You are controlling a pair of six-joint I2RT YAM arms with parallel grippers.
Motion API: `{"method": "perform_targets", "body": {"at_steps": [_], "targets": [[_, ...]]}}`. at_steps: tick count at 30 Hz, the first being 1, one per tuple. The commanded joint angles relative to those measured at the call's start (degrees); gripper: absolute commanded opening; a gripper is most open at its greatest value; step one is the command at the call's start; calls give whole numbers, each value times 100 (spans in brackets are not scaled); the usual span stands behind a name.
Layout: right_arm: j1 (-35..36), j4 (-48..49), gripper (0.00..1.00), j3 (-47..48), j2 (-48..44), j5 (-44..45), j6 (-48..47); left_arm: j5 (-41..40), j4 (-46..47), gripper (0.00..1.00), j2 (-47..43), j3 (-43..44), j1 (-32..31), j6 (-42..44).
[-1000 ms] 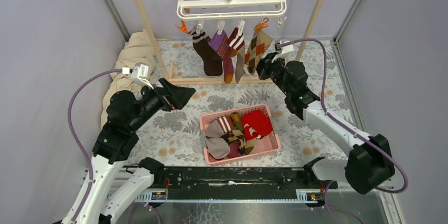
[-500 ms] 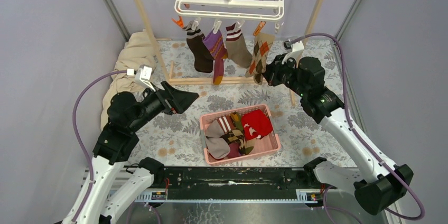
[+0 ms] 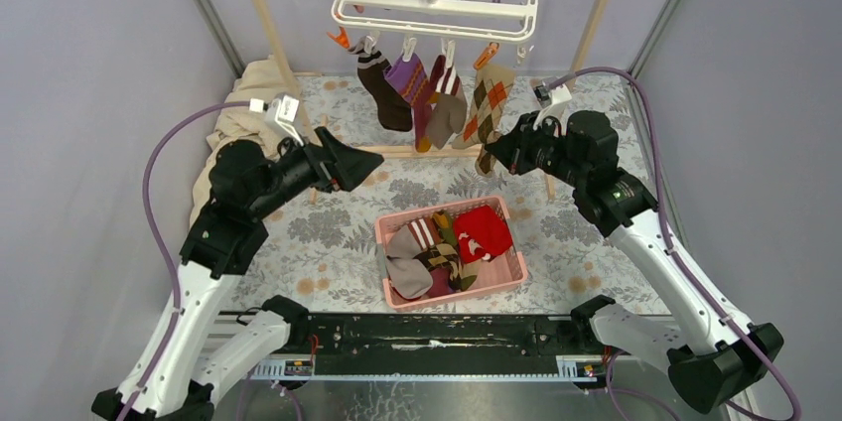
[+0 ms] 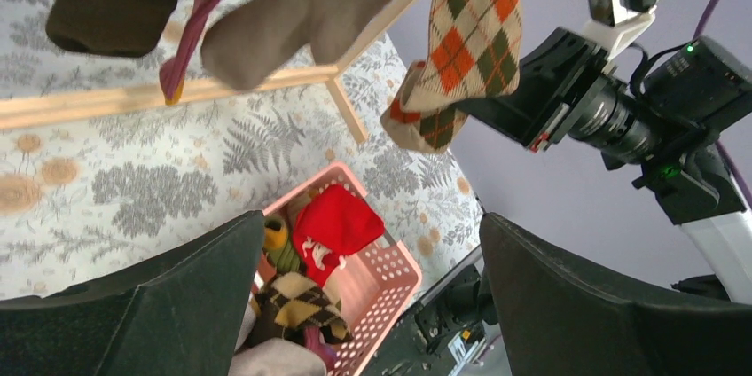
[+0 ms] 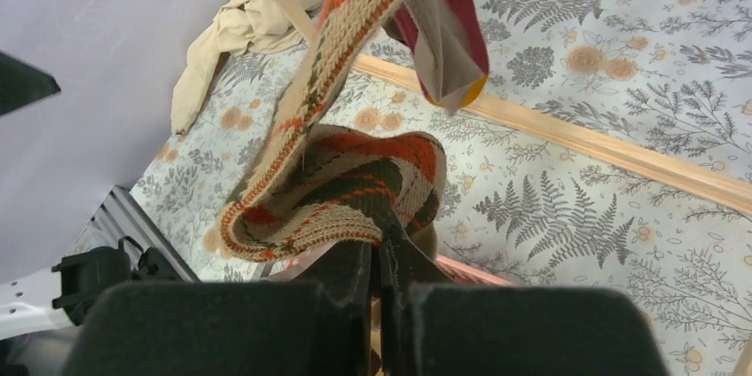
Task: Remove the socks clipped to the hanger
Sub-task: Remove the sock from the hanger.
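A pink perforated plastic basket [image 3: 452, 291] sits on the floral-patterned counter [image 3: 298, 262], in the middle and just beyond the arm bases. In it lie a red sock [image 3: 484, 232] with a white pattern, a grey sock with maroon and white stripes [image 3: 409, 242] and a brown argyle sock [image 3: 452, 264], piled against each other, with a bit of olive fabric among them.

The white plastic multi-bar hanger [image 3: 434, 6] hangs by its hook from the rail of a tall wooden frame [image 3: 263, 19] at the far side. Four socks are clipped along its near edge. From left to right they are a dark brown sock with white bands [image 3: 389, 103], a purple sock [image 3: 406, 76], a grey-brown sock with maroon stripes [image 3: 447, 115] and a tan, orange and olive argyle sock [image 3: 489, 98].

The right fingers [image 3: 491, 155] are pinched closed on the toe of this argyle sock, whose top is held by an orange clip [image 3: 487, 52], so it curves between the two. The left fingers [image 3: 359, 167] are spread wide and hold nothing. They hang above the counter, left of the socks and beyond the basket.

A crumpled beige cloth [image 3: 248, 108] lies in the far left corner, against the lilac wall [image 3: 99, 93]. Patterned counter shows between the basket and the frame's wooden base bar [image 3: 407, 153], and on both sides of the basket.
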Motion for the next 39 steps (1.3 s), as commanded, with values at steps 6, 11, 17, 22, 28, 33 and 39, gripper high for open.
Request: {"method": "perform_targets", "body": {"at_steps": [6, 11, 17, 22, 28, 33, 39], "targets": [[-263, -187, 0, 341, -199, -657, 269, 367, 454, 99, 1264, 1251, -303, 753], [-367, -6, 0, 426, -213, -1364, 556, -67, 911, 99, 1585, 881, -1262, 794], [-413, 643, 0, 245, -134, -2122, 1184, -595, 1688, 99, 1680, 168, -2086, 808], [-413, 1439, 0, -1, -52, -2602, 1728, -852, 2032, 99, 1852, 87, -2321, 964], [-413, 2504, 0, -345, 100, -3079, 2526, -889, 2307, 99, 1999, 66, -2331, 1102], [-413, 2962, 0, -508, 211, -3213, 2861, -852, 2728, 99, 2013, -77, -2335, 1097], [-420, 3744, 0, -769, 317, -3404, 3455, -817, 2813, 99, 2311, -12, -2336, 1093]]}}
